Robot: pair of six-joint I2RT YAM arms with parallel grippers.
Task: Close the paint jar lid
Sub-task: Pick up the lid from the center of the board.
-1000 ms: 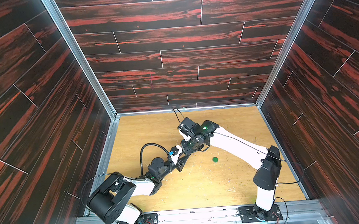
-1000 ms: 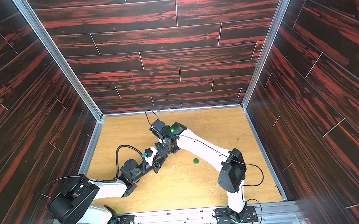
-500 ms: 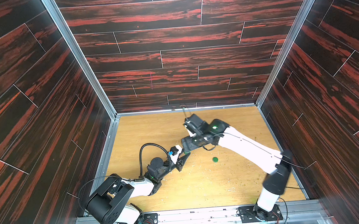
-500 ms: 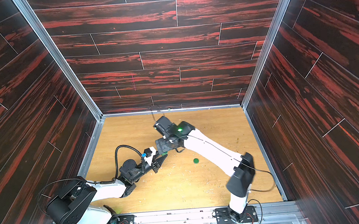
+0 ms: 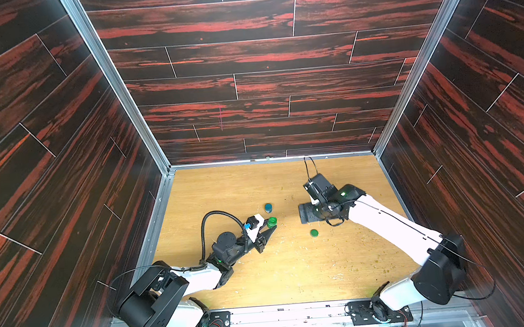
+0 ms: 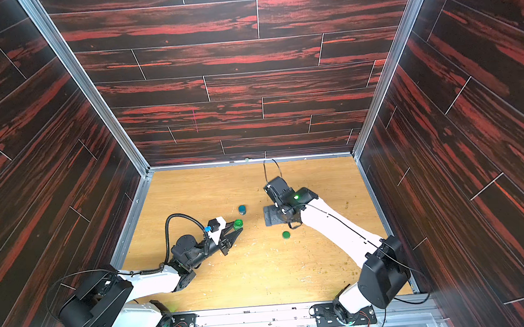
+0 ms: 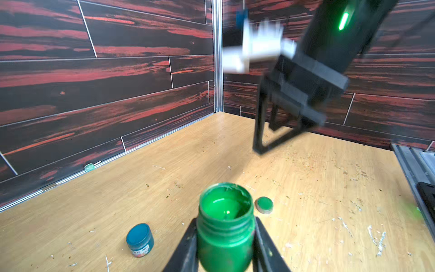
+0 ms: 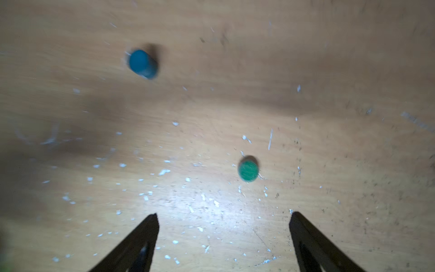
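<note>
Uncapped green jar [image 7: 224, 235] gripped by left fingers [image 7: 186, 249]; lid [image 8: 247, 169] flat on surface [image 8: 329, 70], just ahead of spread-open right fingers [image 8: 138, 237], right arm nearer.

Both top views look steeply down from high above the cell's near edge toward the back wall [image 5: 248, 77]. The wooden floor [image 5: 262, 281] fills the lower middle of the frame and the arm bases [image 5: 202, 324] sit at the bottom edge. The two views share nearly the whole scene, shifted slightly sideways. The left wrist camera sits low and close behind the left gripper [image 7: 225, 221], whose green paint jar [image 7: 224, 235] looms in the foreground. It faces almost level across the floor toward a far corner [image 7: 217, 110]. The right wrist camera, blurred, looks straight down between the spread fingers of the right gripper [image 8: 224, 217] from well above the floor. All views share the blue jar [image 7: 140, 239] and the green lid [image 8: 248, 169].
</note>
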